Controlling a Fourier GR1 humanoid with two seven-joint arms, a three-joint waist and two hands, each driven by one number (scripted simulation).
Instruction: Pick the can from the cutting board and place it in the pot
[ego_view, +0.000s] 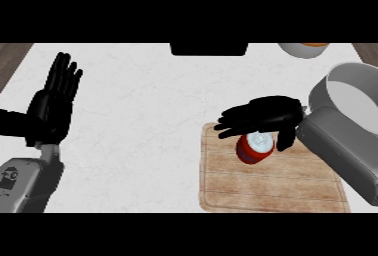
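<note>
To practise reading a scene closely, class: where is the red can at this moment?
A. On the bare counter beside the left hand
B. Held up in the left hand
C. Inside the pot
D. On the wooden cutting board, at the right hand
D: the can stands on the cutting board with the right hand open just beyond it, outside the pot; the left hand rests open at the view's left.
</note>
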